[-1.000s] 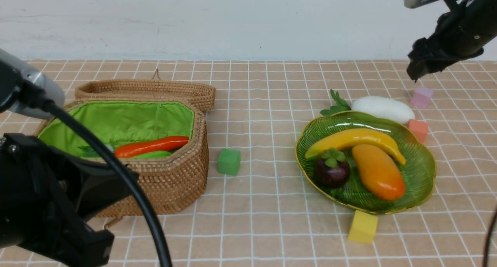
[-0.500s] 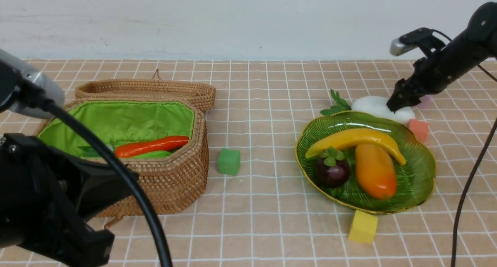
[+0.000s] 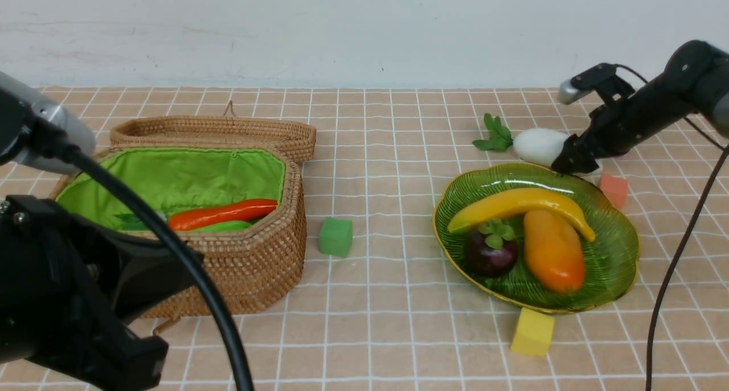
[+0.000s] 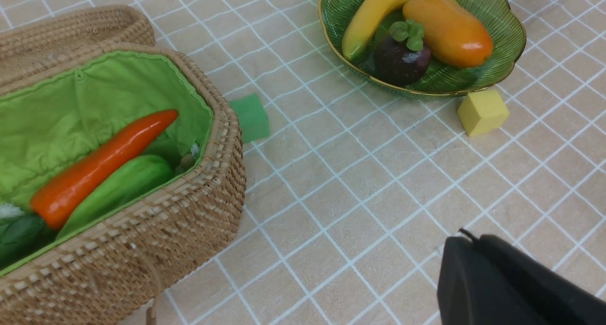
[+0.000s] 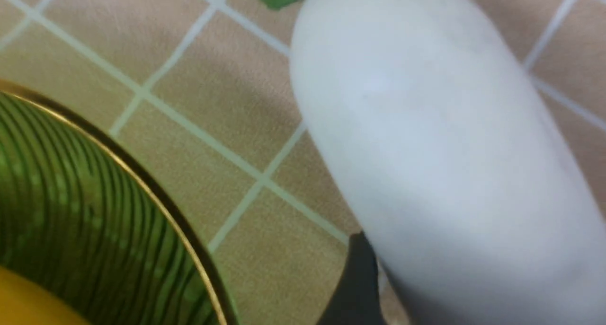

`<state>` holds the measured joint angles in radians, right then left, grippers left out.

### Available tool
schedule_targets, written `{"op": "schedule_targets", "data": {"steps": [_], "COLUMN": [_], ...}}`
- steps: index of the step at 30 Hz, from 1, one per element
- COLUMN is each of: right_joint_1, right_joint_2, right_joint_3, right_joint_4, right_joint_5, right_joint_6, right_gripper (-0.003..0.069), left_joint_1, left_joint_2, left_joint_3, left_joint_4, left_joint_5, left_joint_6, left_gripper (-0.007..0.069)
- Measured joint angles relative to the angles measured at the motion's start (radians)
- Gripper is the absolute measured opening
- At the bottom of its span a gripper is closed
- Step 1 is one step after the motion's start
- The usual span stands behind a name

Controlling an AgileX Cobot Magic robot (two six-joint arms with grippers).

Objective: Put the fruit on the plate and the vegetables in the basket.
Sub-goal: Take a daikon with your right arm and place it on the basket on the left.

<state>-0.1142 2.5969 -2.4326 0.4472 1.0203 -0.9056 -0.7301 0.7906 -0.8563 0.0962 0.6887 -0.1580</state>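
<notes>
- Left gripper [image 4: 478, 273] hangs nearest, at the left, over bare tablecloth just in front of the basket. Its jaws are together and hold nothing.
- Yellow cube [image 3: 532, 331] sits against the near edge of the plate. Green cube [image 3: 335, 237] lies between basket and plate. Neither is part of the sorting.
- Basket [image 3: 250, 266] on the left, with its lid [image 3: 213, 132] thrown back on the far side. Carrot [image 3: 222, 213] and gourd [image 3: 225, 226] lie side by side on the green lining.
- Plate [image 3: 621, 231] on the right holds all three fruits: mangosteen [image 3: 491, 255] near left, mango [image 3: 553, 257] near right, banana [image 3: 518, 203] across the far side.
- Radish [image 3: 538, 145] lies on the cloth just beyond the plate's far rim, leaves pointing left. It is the only item not yet sorted.
- Right gripper [image 3: 569, 160] is down at the radish's right end. The wrist view shows one dark finger against its side. Whether the jaws are clamped on it or merely apart around it, I cannot tell.
- Step in hand, by my reading: taking up the radish.
- Next move needs a sure hold on a smooth, rounded body. Then a lift clear of the plate rim and a long carry left to the basket, or a handover.
</notes>
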Motion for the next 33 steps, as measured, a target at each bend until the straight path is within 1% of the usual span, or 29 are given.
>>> {"op": "schedule_targets", "data": {"steps": [2,4,6,8,9,13,15,17,18,19,20,22,23,24,25,26,27,30,33], "right_joint_1": [0.0,0.0,0.0,0.0,0.0,0.0,0.0,0.003,0.003,0.012,0.02,0.037,0.074,0.099,0.144,0.189,0.189,0.398,0.551], "right_joint_2": [0.009,0.014,0.015,0.015,0.015,0.013,-0.003,-0.042,-0.048,-0.1,-0.137,-0.193,-0.245,-0.272,-0.309,-0.334,-0.334,-0.383,-0.381], "right_joint_3": [0.0,0.0,0.0,0.0,0.0,-0.005,-0.017,-0.03,-0.032,-0.042,-0.046,-0.048,-0.05,-0.051,-0.053,-0.057,-0.057,-0.058,-0.058], "right_joint_4": [0.001,0.007,0.007,0.008,0.012,0.014,0.007,0.004,0.004,0.008,0.02,0.042,0.078,0.095,0.113,0.131,0.131,0.169,0.178], "right_joint_5": [-0.019,-0.041,-0.063,-0.086,-0.096,-0.095,-0.051,0.008,0.024,0.085,0.131,0.178,0.199,0.204,0.208,0.212,0.212,0.22,0.229], "right_joint_6": [-0.001,-0.001,-0.001,-0.001,0.0,0.038,0.093,0.15,0.165,0.221,0.246,0.265,0.278,0.285,0.292,0.294,0.294,0.302,0.301], "right_gripper": [0.0576,0.0555,0.0519,0.0456,0.0444,0.0445,0.0445,0.0445,0.0445,0.0445,0.0445,0.0445,0.0445,0.0445,0.0445,0.0445,0.0445,0.0445,0.0445], "left_joint_1": [0.0,0.0,0.0,0.0,0.0,0.0,0.0,0.0,0.0,0.0,0.0,0.0,0.0,0.0,0.0,0.0,0.0,0.0,0.0], "left_joint_2": [0.0,0.0,0.0,0.0,0.0,0.0,0.0,0.0,0.0,-0.001,-0.003,-0.012,-0.029,-0.039,-0.056,-0.069,-0.076,-0.144,-0.194], "left_joint_3": [0.0,0.0,0.0,0.0,0.0,0.0,-0.001,-0.016,-0.019,-0.045,-0.057,-0.07,-0.078,-0.08,-0.081,-0.081,-0.081,-0.081,-0.081], "left_joint_4": [0.0,0.0,0.0,0.0,0.0,0.003,0.028,0.087,0.095,0.172,0.208,0.269,0.322,0.345,0.373,0.389,0.391,0.409,0.409], "left_joint_5": [0.0,0.0,0.0,0.0,0.0,0.0,0.004,0.032,0.041,0.088,0.122,0.165,0.226,0.256,0.298,0.322,0.333,0.403,0.435], "left_joint_6": [0.0,0.0,0.0,0.0,0.0,-0.004,-0.043,-0.114,-0.134,-0.221,-0.275,-0.336,-0.408,-0.431,-0.472,-0.487,-0.493,-0.514,-0.517], "left_gripper": [-0.0013,-0.0013,-0.0013,-0.0013,-0.0013,-0.0013,-0.0013,-0.0013,-0.0013,-0.0013,-0.0013,-0.0013,-0.0013,-0.0013,-0.0013,-0.0013,-0.0013,-0.0013,-0.0013]}}
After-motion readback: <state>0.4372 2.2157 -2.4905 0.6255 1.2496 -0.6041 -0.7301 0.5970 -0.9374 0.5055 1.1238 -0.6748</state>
